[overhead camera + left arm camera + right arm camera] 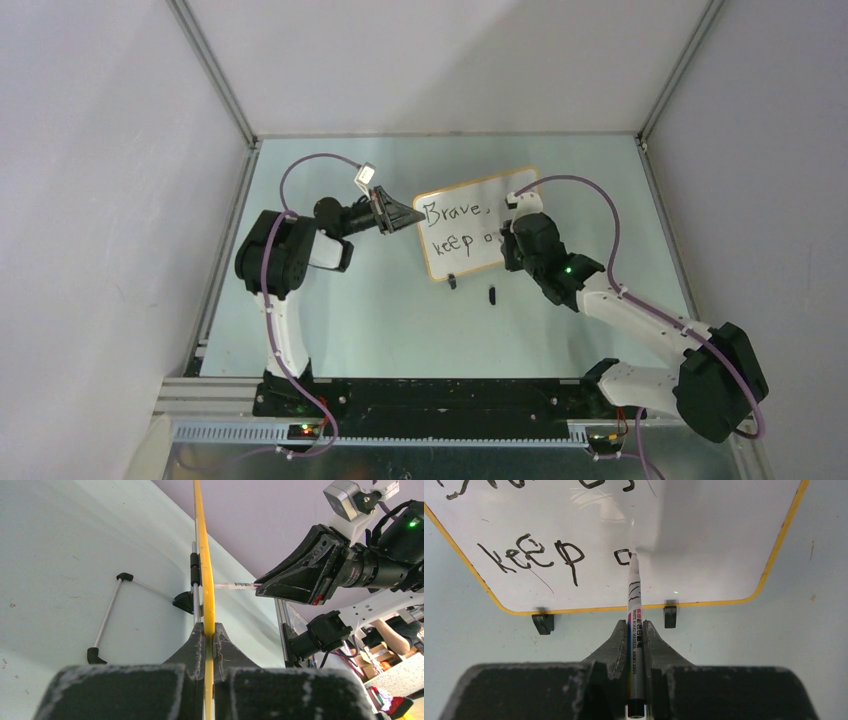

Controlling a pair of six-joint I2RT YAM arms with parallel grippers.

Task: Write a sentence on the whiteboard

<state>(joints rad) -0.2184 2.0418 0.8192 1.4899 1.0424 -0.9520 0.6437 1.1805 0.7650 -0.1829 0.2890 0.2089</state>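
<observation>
My left pincer (pixel 206 630) pinched the edge of the small white orange-framed whiteboard (pixel 714 535); my right pincer (pixel 635 632) pinched a slim grey marker (pixel 633 587), tip at the black handwritten sentence (pixel 531 560).

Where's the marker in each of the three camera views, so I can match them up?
Top external: hidden at the tip of the right gripper, over the right half of the whiteboard; not made out itself.
Left wrist: the marker, right of centre, sticks from the right gripper to the whiteboard.
Right wrist: centre, upright between the jaws, tip on the whiteboard.
Shared landmark: the orange-framed whiteboard.
</observation>
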